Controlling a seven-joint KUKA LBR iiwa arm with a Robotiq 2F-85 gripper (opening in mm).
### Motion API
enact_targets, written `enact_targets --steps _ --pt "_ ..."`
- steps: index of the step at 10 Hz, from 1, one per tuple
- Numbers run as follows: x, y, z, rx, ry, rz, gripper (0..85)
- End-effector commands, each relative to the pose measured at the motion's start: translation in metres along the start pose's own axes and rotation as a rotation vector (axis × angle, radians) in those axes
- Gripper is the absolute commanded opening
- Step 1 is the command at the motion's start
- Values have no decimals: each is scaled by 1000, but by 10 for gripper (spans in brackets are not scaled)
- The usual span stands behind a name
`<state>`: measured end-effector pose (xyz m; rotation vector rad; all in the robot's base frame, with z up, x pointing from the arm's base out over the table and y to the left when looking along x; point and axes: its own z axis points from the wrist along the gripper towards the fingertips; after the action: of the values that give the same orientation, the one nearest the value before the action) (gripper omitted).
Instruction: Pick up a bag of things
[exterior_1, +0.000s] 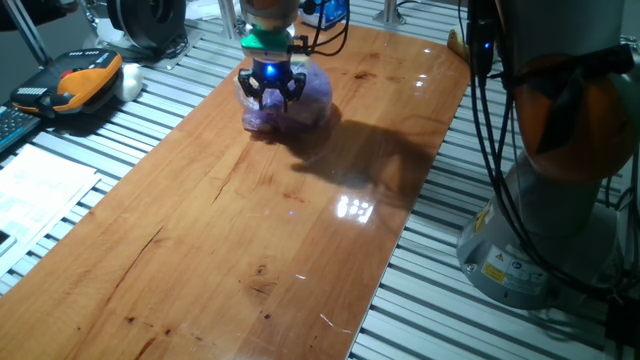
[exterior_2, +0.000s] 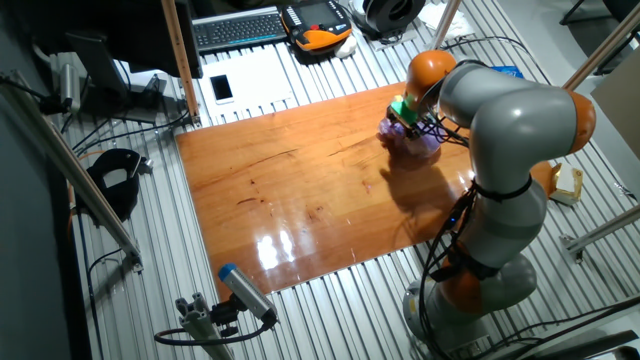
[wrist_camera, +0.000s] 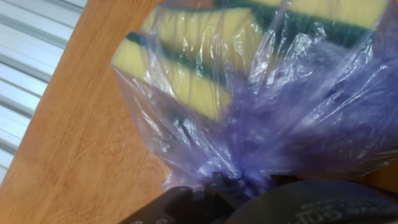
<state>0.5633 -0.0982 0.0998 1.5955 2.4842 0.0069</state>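
The bag of things (exterior_1: 312, 97) is a crinkly purple plastic bag at the far end of the wooden table (exterior_1: 250, 230). It also shows in the other fixed view (exterior_2: 424, 146). In the hand view the bag (wrist_camera: 292, 112) fills the frame, with yellow-and-green sponges (wrist_camera: 186, 68) showing through it. My gripper (exterior_1: 270, 94) is right at the bag's top, and the bag rests on the wood. In the hand view the dark fingers (wrist_camera: 174, 205) sit around the bag's gathered neck, where the gripper (wrist_camera: 239, 190) is still part open.
An orange-and-black handset (exterior_1: 80, 80) and a white ball (exterior_1: 130, 82) lie on the slatted surface left of the table. The robot's grey base (exterior_1: 560, 200) with cables stands to the right. A keyboard (exterior_2: 235, 28) lies beyond the table.
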Motion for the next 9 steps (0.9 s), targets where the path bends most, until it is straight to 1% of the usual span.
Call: enact_targets --steps 1,3,5,6,7,9 --pt "0 0 0 1 0 -1 340" --pt "-1 0 0 8 0 -9 340" --pt "-1 0 0 5 7 -21 340" --pt "-1 0 -1 -5 9 -29 170" --pt "-3 -1 -2 -21 18 -48 0" --pt "-3 -2 -3 -26 21 -74 0"
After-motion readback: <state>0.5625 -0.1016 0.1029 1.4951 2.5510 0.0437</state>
